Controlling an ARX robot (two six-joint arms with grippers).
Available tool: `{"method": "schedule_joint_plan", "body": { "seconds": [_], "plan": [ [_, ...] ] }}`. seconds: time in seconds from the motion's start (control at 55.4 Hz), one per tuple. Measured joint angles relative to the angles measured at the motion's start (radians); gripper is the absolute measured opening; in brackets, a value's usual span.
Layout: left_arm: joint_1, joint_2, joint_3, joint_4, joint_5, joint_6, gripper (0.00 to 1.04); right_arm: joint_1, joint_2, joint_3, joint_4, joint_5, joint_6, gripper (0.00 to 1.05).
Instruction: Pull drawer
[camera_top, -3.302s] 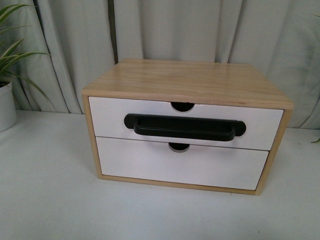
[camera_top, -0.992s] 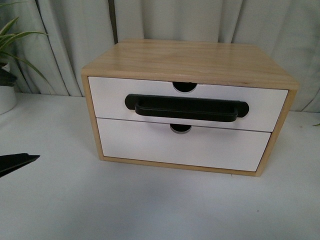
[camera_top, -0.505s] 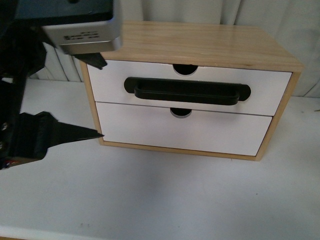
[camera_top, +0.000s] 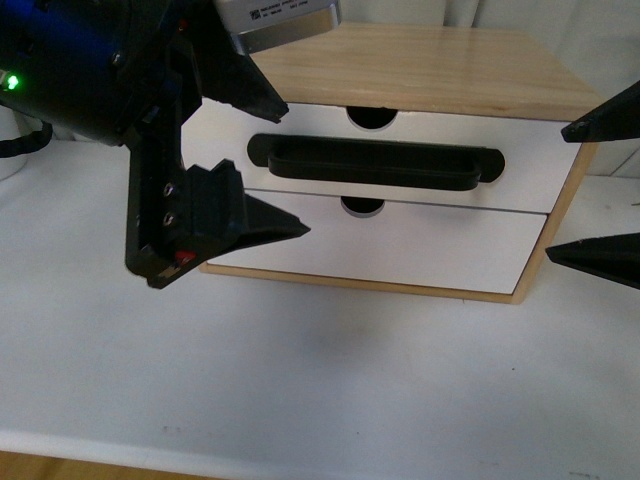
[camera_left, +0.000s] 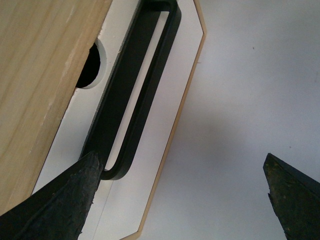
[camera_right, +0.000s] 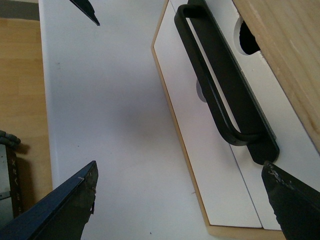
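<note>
Starting low in the front view, the white surface (camera_top: 320, 390) stretches toward the wooden cabinet (camera_top: 430, 65) that stands in the upper middle of the frame. Closest to the camera, at the upper left, the left tool (camera_top: 298, 168) looms large with its two dark fingers spread well apart, one tip over the upper left of the cabinet front and the other over the lower left. At the right edge of the frame the right tool (camera_top: 556, 190) also stands with its fingers apart, just beside the cabinet's right side. Neither tool holds anything. In the left wrist view one finger overlaps the end of the handle (camera_left: 111, 115), though whether it touches cannot be told. Behind the tools comes the plain lower drawer front (camera_top: 430, 250). Above it is the drawer (camera_top: 450, 132), its white front flush with the cabinet frame, the long black bar across its middle and the half-round notch (camera_top: 372, 118) at its top edge. By this look the drawer sits shut and no pulling has begun. The approach seems nearly done. Closing on the bar and drawing it outward are both left to do.
</note>
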Motion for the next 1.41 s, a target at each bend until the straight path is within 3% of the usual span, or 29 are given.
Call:
{"method": "schedule_joint_plan", "body": {
  "seconds": [0.451,1.408],
  "plan": [
    [-0.014,0.096,0.052,0.016,0.014,-0.01,0.99,0.04,0.119,0.028,0.055,0.025,-0.017,0.96],
    [-0.021,0.248,0.207,-0.111,-0.038,0.175,0.99,0.075,0.207,0.103,0.112,0.04,-0.015,0.96]
  ]
}}
